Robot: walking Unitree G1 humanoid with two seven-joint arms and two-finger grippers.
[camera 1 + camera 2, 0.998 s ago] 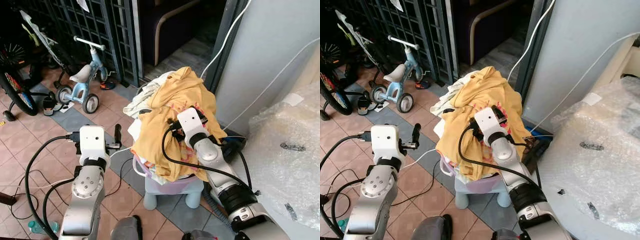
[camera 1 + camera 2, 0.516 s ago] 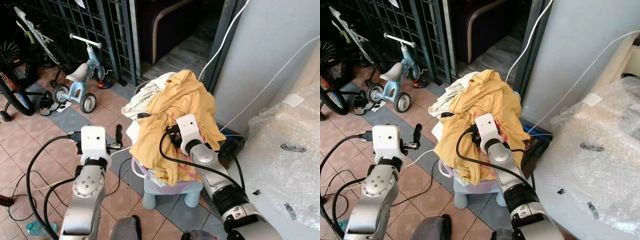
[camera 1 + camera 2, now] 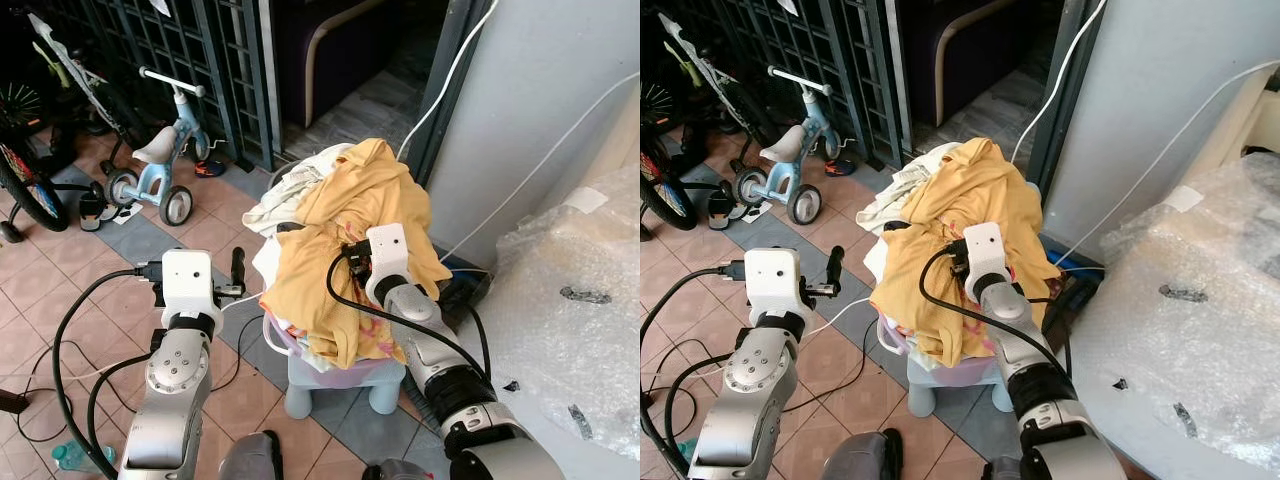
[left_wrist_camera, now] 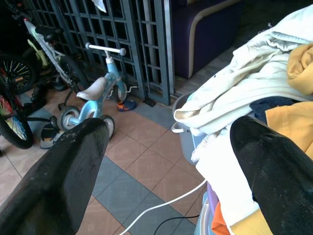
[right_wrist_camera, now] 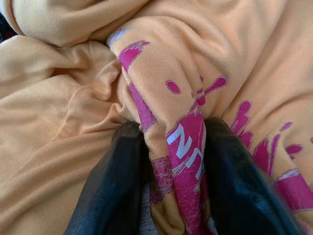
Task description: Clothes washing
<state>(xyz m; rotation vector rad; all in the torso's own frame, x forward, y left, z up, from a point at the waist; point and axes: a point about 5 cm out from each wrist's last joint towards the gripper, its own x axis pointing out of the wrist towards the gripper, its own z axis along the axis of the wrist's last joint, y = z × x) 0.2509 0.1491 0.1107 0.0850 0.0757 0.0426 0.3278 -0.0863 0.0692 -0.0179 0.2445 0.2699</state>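
The right gripper is pinching a fold of the yellow shirt, which is lying on top of the heaped laundry basket. A straight upward lift should be freeing it without dragging the white clothes along. The left gripper is waiting spread and empty, just beside the basket.

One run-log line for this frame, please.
right hand: shut on yellow garment | left hand: open, beside laundry basket | basket on stool

Terracotta tile floor, dark grille
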